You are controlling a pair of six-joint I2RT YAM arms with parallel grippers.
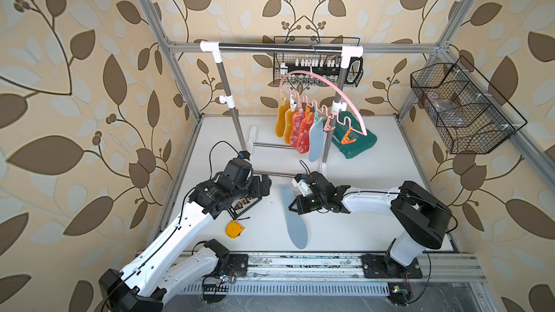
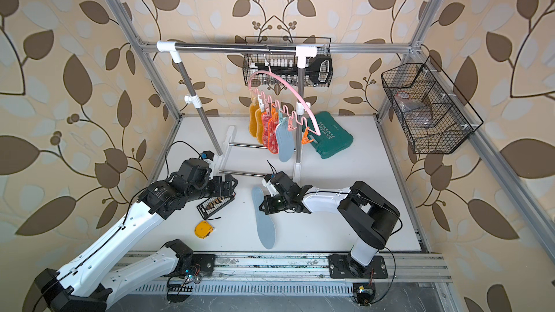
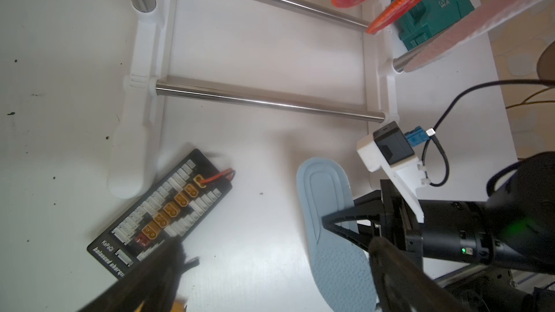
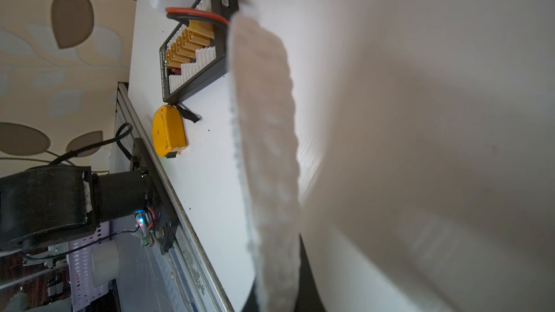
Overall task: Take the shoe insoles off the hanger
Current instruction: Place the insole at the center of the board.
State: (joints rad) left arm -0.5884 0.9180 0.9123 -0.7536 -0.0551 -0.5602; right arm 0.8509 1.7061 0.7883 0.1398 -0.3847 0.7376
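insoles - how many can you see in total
6. Five hang clipped on the pink hanger: two yellow insoles, two red-orange insoles, one blue-grey insole. The sixth insole, also blue-grey, rests on the table, pinched by the right gripper.

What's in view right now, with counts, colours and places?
rack: one, steel and white, back of table
hanger: one, pink, hooked on rack rail
hanging insoles: five, two mustard, two red-orange, one blue-grey, clipped to hanger
loose insole: one, blue-grey, lying on table
case: one, teal, right of rack
connector board: one, black, left of loose insole
tape measure: one, yellow, near table front
wire baskets: two, black, back and right walls
left fingers: one pair, black, open over connector board
right fingers: one pair, black, shut on loose insole
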